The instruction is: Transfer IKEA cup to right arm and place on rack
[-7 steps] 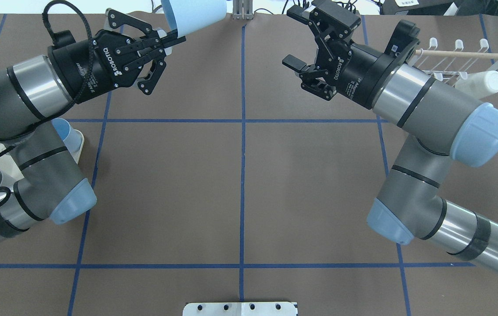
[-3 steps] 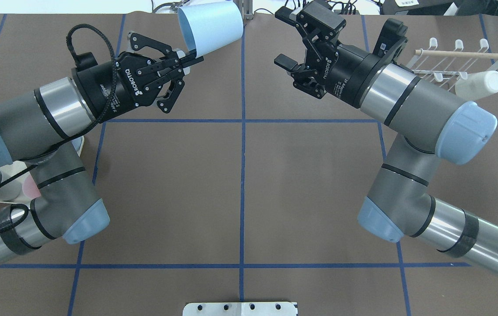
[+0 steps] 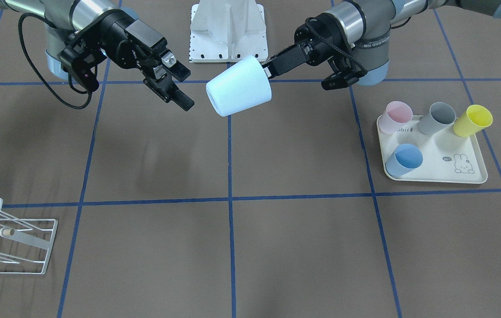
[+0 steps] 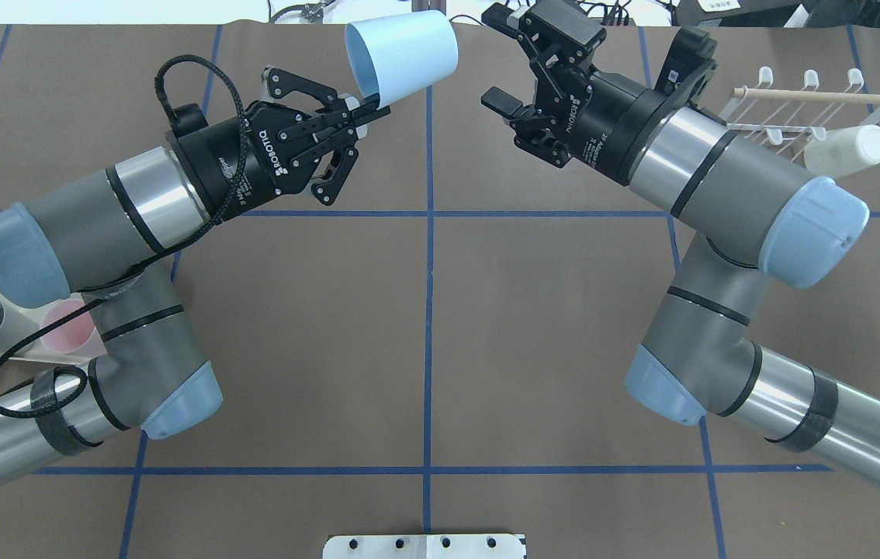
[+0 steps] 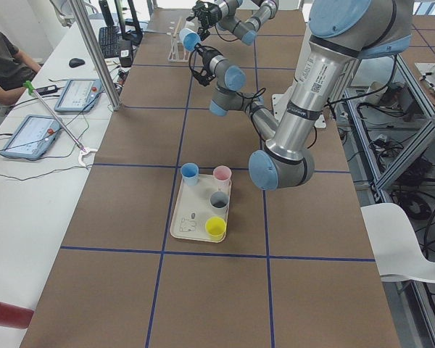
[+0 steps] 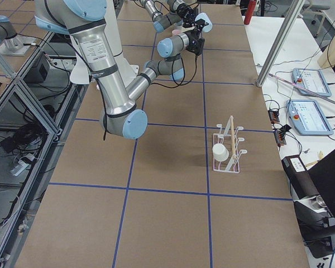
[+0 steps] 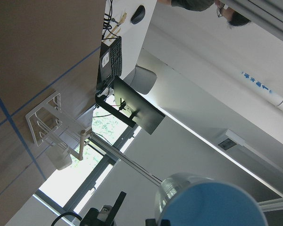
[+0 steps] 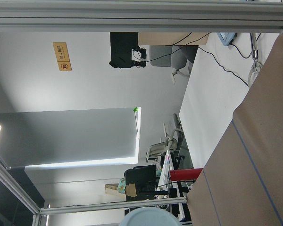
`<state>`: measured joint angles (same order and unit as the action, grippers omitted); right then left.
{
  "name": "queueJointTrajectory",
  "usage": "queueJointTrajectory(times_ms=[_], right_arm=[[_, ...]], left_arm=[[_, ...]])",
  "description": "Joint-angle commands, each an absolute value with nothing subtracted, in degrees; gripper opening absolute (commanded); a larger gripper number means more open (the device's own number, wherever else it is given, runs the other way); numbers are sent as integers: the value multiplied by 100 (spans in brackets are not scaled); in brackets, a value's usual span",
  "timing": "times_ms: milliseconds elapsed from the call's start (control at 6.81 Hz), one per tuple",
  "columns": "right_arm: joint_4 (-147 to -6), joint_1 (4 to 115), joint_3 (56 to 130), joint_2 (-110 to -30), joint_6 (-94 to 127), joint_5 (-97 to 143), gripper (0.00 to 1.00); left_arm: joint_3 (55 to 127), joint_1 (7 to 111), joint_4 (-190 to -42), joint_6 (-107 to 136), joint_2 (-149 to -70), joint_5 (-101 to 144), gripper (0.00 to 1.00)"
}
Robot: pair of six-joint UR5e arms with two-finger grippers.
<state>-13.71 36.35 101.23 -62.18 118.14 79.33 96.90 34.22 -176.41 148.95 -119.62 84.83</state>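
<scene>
Hanging sideways: pale blue tapered cup point(image 4: 405, 48), left gripper point(image 4: 372, 109) pinching rim.

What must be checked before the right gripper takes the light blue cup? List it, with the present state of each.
1. Left gripper shut on the rim of the light blue cup: ok.
2. Right gripper open to receive: ok.
3. Cup between the right gripper's fingers: not ok; a gap separates them.
4. Cup's closed end towards the right gripper: ok.
5. Rack has bare prongs: ok; one white cup sits on it.
6. Left grip firm enough for the hand-over: cannot tell.
</scene>
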Motion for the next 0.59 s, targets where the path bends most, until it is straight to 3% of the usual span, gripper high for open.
queueJointTrajectory(times_ms=[0, 441], right_arm=[[-1371, 3630, 10028, -6117, 11812, 7910, 100], [-1354, 3621, 10028, -6117, 11812, 7901, 100]], left_arm=[[9659, 3244, -17622, 14897, -12111, 8264, 0], [9624, 3077, -17570, 14906, -12251, 8148, 0]])
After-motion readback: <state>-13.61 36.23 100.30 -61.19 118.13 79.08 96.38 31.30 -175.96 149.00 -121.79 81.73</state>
